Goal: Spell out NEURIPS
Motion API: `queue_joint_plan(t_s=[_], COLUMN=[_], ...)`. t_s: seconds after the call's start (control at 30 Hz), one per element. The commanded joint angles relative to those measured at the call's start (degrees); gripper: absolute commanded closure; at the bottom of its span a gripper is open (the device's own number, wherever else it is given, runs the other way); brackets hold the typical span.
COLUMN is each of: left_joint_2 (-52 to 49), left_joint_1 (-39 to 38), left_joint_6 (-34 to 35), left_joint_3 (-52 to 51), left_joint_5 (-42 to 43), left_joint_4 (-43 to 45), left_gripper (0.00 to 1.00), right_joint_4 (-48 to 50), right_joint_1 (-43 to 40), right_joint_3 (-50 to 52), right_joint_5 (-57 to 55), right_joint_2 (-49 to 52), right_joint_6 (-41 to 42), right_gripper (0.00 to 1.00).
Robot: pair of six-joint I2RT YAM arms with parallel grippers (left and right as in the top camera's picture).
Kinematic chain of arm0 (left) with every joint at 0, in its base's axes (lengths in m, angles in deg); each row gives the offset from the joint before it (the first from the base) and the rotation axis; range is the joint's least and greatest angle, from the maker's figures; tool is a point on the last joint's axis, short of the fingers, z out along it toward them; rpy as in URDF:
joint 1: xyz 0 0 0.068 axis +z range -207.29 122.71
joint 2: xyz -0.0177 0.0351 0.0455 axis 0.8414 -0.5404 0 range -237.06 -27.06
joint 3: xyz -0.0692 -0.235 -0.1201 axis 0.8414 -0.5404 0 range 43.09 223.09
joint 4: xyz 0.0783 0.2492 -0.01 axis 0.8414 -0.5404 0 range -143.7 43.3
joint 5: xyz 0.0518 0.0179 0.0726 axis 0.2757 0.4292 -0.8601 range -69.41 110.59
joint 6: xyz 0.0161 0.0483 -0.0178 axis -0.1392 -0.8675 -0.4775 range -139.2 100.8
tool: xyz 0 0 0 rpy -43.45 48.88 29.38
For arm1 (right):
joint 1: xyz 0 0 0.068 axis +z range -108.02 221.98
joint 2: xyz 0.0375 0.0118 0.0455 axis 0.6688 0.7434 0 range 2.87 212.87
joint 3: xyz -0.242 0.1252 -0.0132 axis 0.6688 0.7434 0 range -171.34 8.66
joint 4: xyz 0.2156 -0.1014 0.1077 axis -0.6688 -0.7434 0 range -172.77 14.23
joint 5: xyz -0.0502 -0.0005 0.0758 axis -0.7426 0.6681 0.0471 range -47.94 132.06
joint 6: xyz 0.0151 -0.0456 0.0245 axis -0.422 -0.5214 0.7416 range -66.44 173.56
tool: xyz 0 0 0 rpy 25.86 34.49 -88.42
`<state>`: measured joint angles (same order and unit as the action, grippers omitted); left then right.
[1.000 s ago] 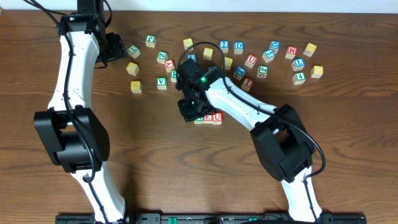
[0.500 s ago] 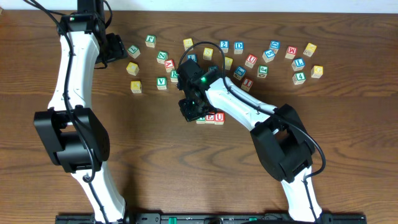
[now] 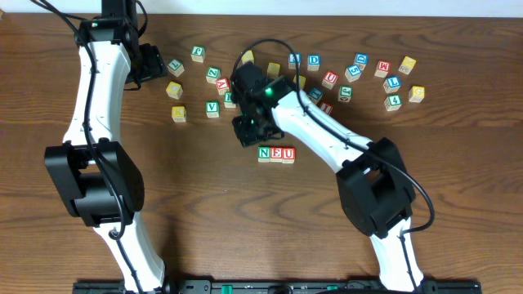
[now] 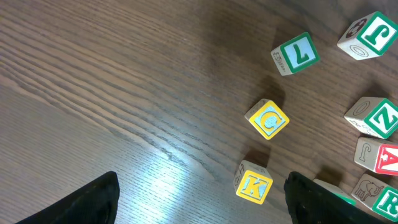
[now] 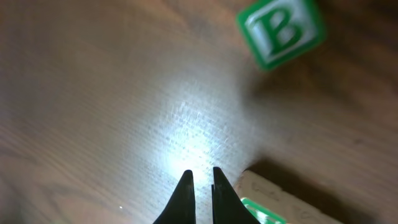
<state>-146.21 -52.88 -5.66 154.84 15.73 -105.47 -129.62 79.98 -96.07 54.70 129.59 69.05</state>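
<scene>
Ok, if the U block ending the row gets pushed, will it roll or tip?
The U block is a flat-faced cube, so it probably slides rather than rolls. It appears to touch the E block, so a push toward that likely moves both. It looks like rigid wood, likely light.

Three small light-wood alphabet cubes stand upright in a straight, touching row near table centre, letters facing up: green-framed N cube [image 3: 264, 153], E cube [image 3: 275, 153] at its 3 o'clock, then red-framed U cube [image 3: 287, 153]. Green-framed R cube [image 4: 387, 202] lies apart, at 11 o'clock from the row.
</scene>
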Motion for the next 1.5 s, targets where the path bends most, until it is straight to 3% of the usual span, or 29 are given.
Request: queue_joint_plan(t_s=[0.0, 0.27, 0.67, 1.0, 1.47], left_joint_2=[-0.68, -0.68, -0.68, -0.68, -0.68], left_joint_1=[0.02, 0.02, 0.02, 0.02, 0.02], left_joint_6=[0.33, 0.31, 0.33, 0.31, 0.31], left_joint_3=[-0.63, -0.63, -0.63, -0.63, -0.63], left_joint_5=[-0.52, -0.52, -0.55, -0.52, -0.55], left_joint_4=[-0.35, -0.35, -0.35, -0.37, -0.33], left_gripper=[0.16, 0.16, 0.16, 0.16, 0.16], right_joint_4=[-4.81, -14.36, -24.11, -15.78, -14.53], right_joint_1=[-2.10, -5.84, -12.41, -10.19, -7.10], right_joint_3=[-5.55, -13.44, -12.13, 5.97, 11.54], right_joint_5=[-0.48, -0.11, -7.56, -2.80, -4.63], right_joint_2=[0.15, -1.86, -11.76, -11.74, -11.74], right_joint_6=[0.07, -3.78, -4.87, -2.62, -0.48], right_gripper=[0.98, 0.97, 0.94, 0.99, 0.99])
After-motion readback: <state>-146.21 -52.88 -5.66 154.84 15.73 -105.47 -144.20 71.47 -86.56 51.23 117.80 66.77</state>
